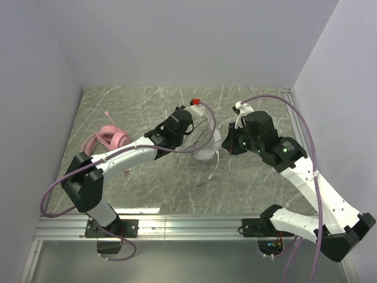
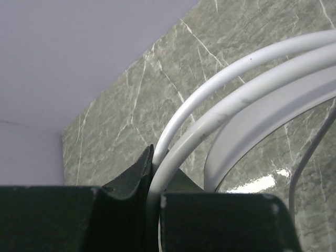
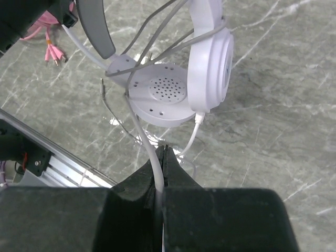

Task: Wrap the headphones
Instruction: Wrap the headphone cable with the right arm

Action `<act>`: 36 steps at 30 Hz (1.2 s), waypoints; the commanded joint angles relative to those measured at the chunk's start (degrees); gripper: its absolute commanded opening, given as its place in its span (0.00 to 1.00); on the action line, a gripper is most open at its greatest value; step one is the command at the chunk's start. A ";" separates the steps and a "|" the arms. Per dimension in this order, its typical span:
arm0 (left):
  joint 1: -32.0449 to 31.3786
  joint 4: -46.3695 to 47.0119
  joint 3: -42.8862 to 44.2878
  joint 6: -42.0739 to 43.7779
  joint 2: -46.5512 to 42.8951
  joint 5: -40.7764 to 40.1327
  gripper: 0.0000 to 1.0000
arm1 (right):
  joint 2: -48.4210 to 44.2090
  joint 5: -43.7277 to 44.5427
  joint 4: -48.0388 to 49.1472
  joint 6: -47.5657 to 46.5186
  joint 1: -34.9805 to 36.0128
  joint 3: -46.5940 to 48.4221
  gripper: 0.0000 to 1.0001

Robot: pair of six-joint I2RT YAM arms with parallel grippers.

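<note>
Top external view: white headset [image 1: 207, 147] sits mid-tabletop between the two arms; pink headset [image 1: 112, 138] lies well apart at the back left, beside the left arm [image 1: 126, 154], untouched.

Left wrist view: left fingers [image 2: 131, 178] nearly closed, clamping the white headband [image 2: 236, 89], its two thin rails running out between them; likely held so as an anchor, keeping the headset fixed while the other side works the cord.

Right wrist view: right fingers [image 3: 176, 168] pinched fully together on the thin pale cable [image 3: 144, 136], which runs up from them to the earcups [image 3: 163, 94]; a few strands already cross over the cups and band, so the wrap looks partly done; one loose loop trails on the tabletop [image 3: 273, 136] below; cups look raised off the surface, though contact can't be ruled out.

Pose: left arm reaches forward and inward, wrist angled toward centre, fingers at the band's top; right arm [image 1: 306, 177] bends in from the right, elbow out, wrist turned back toward the headset, fingers just beside the cups; the two wrists are near each other, headset between.

Pinching the cable close to the cups probably keeps tension for the next turn; risk is slack strands slipping off the cup.
</note>
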 commanded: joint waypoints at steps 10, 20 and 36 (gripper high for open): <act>2.66 -1.82 9.23 -9.97 6.77 -17.75 0.00 | -1.96 -8.27 -0.94 4.98 -2.27 5.29 0.00; 2.75 0.59 1.18 -0.58 0.02 -6.59 0.00 | 0.32 2.09 -3.92 1.90 -3.41 7.65 0.00; 2.93 -5.36 0.11 3.99 -5.96 1.03 0.00 | 5.68 9.91 -5.87 -1.26 -4.12 9.77 0.00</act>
